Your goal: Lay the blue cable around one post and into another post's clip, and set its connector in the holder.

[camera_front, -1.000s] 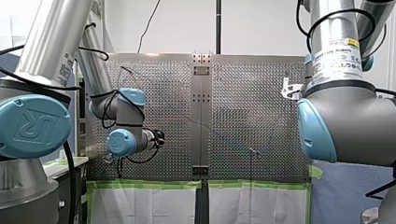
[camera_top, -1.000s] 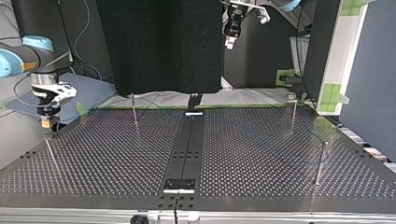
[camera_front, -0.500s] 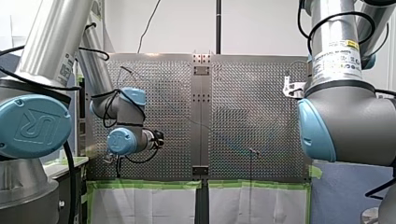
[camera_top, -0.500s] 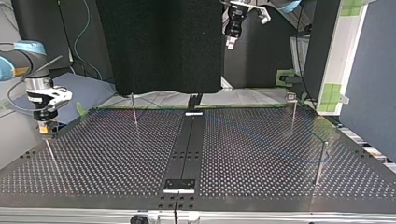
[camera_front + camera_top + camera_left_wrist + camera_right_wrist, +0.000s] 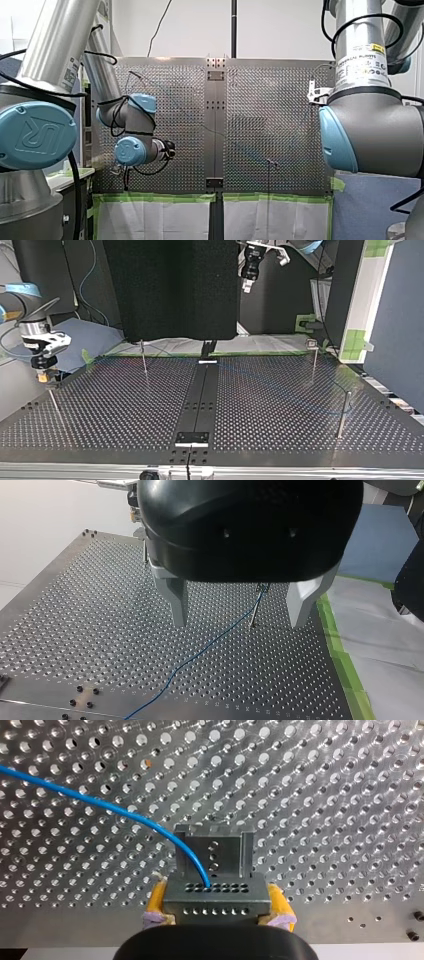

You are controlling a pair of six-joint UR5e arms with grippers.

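Observation:
In the right wrist view my right gripper [image 5: 216, 914] is shut with its yellow pads [image 5: 156, 901] on the grey connector [image 5: 216, 895]. The blue cable [image 5: 100, 805] leaves the connector's top and curves away over the plate. A grey U-shaped holder [image 5: 214, 851] stands just ahead of the connector. In the top view that gripper [image 5: 42, 376] hangs at the left edge above a thin post [image 5: 54, 402]. My left gripper [image 5: 239, 624] is open and holds nothing, high above the plate. Under it the cable [image 5: 200, 652] runs to a clip post [image 5: 255, 607].
The perforated plate [image 5: 280, 420] carries more thin posts at the top view's back left [image 5: 143, 357], back right [image 5: 314, 360] and right [image 5: 343, 412]. A dark centre strip [image 5: 200, 400] divides it. Green tape [image 5: 345, 665] marks the plate's edge.
My right gripper has drifted toward the top view's left with the connector. The left arm has stayed still.

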